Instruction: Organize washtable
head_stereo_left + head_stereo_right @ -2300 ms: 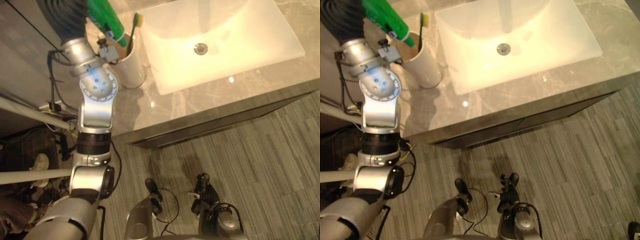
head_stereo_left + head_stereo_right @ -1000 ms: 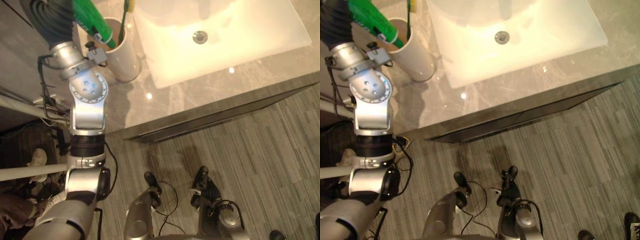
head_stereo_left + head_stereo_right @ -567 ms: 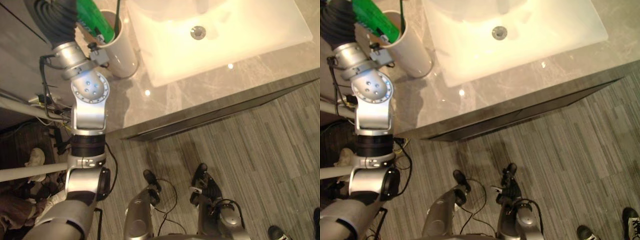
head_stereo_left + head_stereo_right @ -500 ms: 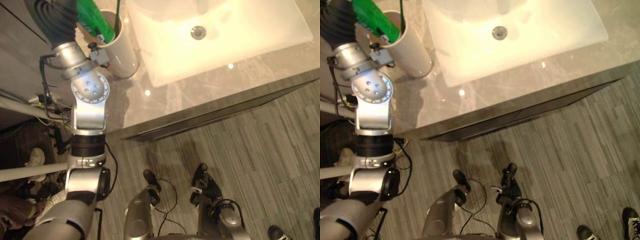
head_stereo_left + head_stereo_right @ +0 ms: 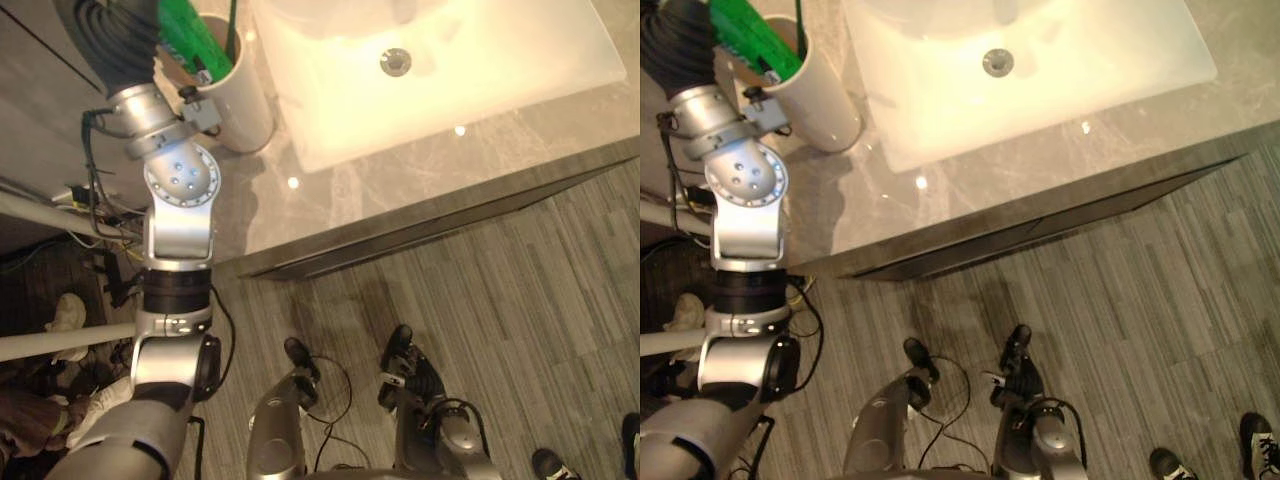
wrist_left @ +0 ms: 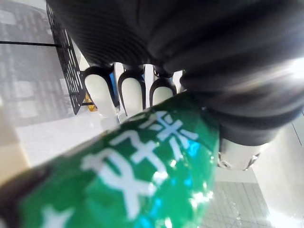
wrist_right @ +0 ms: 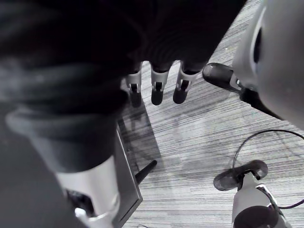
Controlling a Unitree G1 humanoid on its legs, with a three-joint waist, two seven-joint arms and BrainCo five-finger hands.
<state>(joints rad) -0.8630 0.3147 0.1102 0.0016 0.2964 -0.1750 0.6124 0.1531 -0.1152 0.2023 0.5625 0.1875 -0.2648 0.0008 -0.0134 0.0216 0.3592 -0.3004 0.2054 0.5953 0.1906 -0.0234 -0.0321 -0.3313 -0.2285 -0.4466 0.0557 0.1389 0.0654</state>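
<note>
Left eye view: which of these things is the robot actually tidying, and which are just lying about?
Part of the job:
- green plastic tube, gripped in the left hand, its end at the cup's mouth
- tall white cup on the grey marble counter
- dark green toothbrush standing in the cup

Just there:
- white rectangular basin
- a person's shoes
- right hand, idle above the floor

The left arm (image 5: 178,215) is showing silver-grey shells, a round joint (image 5: 180,180) dotted with small screws, and a black band (image 5: 176,290) toward 6 o'clock. At 11 o'clock a dark ribbed cover (image 5: 110,40) is sheathing the wrist. The right hand (image 7: 157,81) is showing silver, dark-tipped fingers.
</note>
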